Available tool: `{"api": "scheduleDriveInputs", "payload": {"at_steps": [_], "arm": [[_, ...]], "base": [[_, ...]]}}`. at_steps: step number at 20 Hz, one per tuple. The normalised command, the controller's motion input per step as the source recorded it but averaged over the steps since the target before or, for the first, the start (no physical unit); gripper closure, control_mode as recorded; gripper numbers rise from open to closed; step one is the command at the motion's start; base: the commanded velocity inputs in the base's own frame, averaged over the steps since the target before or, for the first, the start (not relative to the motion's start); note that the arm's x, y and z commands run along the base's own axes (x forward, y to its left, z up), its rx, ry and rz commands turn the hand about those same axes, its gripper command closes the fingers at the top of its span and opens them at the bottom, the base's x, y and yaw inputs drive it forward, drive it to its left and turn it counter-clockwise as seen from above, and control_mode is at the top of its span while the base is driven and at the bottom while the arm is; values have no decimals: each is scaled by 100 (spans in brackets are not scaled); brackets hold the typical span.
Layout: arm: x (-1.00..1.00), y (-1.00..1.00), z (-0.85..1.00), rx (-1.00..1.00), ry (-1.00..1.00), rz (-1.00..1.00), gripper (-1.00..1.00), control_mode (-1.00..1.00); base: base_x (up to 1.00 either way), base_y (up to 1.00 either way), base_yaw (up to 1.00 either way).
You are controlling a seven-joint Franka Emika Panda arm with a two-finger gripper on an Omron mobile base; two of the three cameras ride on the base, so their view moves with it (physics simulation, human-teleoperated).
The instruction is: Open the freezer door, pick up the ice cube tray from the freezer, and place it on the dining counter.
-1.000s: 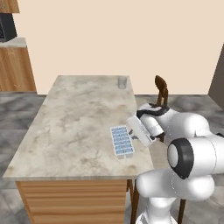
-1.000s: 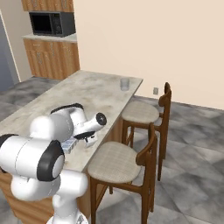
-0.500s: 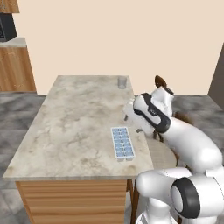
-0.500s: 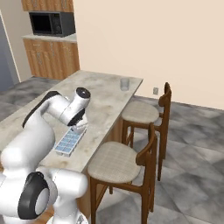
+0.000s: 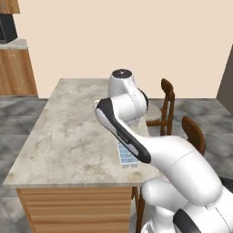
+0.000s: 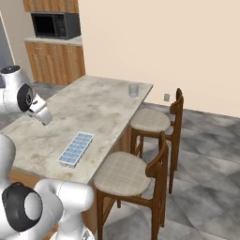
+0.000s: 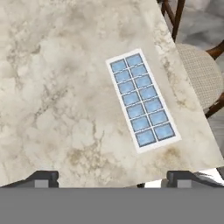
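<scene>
The ice cube tray [image 7: 142, 99], pale with blue square pockets, lies flat on the dining counter [image 7: 57, 87] near the edge by the chairs. The right base view shows the tray [image 6: 76, 149] toward the front of the marble top [image 6: 93, 103]. In the left base view the arm hides most of the tray [image 5: 127, 157]. My gripper [image 7: 113, 177] hangs well above the counter, looking down on the tray, open with nothing between its fingers. The freezer and the freezer door are out of view.
A small glass [image 6: 133, 90] stands at the counter's far end. Two wooden chairs [image 6: 150, 119] [image 6: 126, 173] are tucked along the counter's right side. A microwave [image 6: 54, 26] sits over wooden cabinets [image 6: 56, 61] at the back left.
The gripper opened and let go of the ice cube tray, which stays flat on the counter. The arm then rose and swung up and back, away from the tray.
</scene>
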Motion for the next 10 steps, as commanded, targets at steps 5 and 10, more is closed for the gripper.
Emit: {"api": "scheduleDriveInputs", "payload": {"at_steps": [5,10], "arm": [[-48,89,79,-41,-5,15,-100,-100],[-58,34,24,-26,-18,10,-100,-100]], "base": [[0,0,0],[0,0,0]]}}
